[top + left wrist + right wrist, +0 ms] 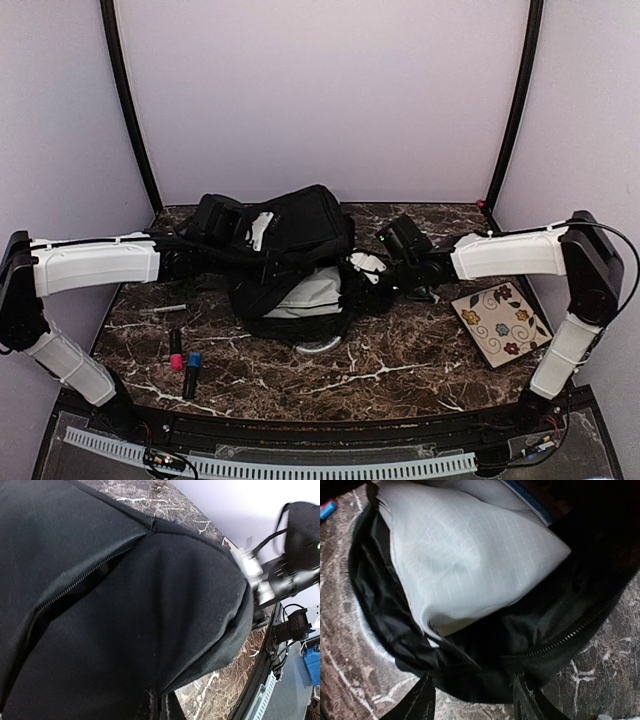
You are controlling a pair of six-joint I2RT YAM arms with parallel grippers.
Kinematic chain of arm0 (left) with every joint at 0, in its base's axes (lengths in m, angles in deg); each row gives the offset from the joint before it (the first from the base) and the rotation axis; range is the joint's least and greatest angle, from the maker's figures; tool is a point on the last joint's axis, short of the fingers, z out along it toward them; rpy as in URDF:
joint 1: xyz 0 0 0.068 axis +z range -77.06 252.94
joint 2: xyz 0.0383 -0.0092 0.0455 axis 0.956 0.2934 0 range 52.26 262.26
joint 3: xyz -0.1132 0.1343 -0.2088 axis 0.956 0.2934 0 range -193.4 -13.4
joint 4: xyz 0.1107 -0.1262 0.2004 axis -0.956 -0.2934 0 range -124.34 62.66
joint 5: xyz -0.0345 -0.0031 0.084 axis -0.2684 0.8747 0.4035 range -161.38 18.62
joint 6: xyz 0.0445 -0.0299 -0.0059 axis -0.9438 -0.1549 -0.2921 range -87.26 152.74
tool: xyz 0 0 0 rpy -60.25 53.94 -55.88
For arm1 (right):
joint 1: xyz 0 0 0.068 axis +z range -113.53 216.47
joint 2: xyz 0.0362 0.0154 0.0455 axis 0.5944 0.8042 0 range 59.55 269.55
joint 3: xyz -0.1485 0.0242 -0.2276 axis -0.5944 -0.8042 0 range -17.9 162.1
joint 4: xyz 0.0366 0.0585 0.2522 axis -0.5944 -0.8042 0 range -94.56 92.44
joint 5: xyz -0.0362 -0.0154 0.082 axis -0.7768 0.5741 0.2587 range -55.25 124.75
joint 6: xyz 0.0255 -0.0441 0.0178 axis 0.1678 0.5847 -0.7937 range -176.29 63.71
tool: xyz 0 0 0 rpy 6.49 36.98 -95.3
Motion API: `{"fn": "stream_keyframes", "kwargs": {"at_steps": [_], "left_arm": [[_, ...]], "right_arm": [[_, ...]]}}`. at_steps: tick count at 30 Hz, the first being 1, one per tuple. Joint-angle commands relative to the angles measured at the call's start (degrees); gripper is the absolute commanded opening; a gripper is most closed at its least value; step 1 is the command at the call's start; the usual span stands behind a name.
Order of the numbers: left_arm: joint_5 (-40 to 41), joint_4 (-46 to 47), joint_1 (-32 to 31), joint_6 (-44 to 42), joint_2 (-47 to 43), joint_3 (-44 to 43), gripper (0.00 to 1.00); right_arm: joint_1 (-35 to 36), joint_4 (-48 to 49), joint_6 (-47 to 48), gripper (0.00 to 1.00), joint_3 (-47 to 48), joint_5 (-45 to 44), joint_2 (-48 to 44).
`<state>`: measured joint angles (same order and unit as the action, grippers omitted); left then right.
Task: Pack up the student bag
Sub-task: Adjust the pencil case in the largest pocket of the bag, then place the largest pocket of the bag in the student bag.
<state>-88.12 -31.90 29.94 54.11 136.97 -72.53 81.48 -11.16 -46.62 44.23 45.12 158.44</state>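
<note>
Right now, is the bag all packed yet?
Not yet. The white pouch is already in the student bag. The left hand pinches the bag's fabric, while the right hand hovers open at its mouth. Two markers, a pen and the flowered square wait on the table.

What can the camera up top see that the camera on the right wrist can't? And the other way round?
Only the top view shows the left arm, the right arm and the flowered tile lying near the right arm. Only the right wrist view shows the zipper teeth and the grid weave of the white pouch. Both show the black backpack on the marble table, with the pouch in its open mouth.
</note>
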Motion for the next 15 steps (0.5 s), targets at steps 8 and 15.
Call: {"fn": "stream_keyframes", "kwargs": {"at_steps": [8, 15], "left_arm": [[-5.26, 4.51, -0.59, 4.28, 6.81, 3.78, 0.13], [0.27, -6.06, -0.68, 1.13, -0.02, -1.72, 0.54]], "right_arm": [[-0.94, -8.55, 11.34, 0.54, -2.44, 15.84, -11.70], [-0.83, -10.04, 13.38, 0.59, -0.49, 14.60, -12.67]]}}
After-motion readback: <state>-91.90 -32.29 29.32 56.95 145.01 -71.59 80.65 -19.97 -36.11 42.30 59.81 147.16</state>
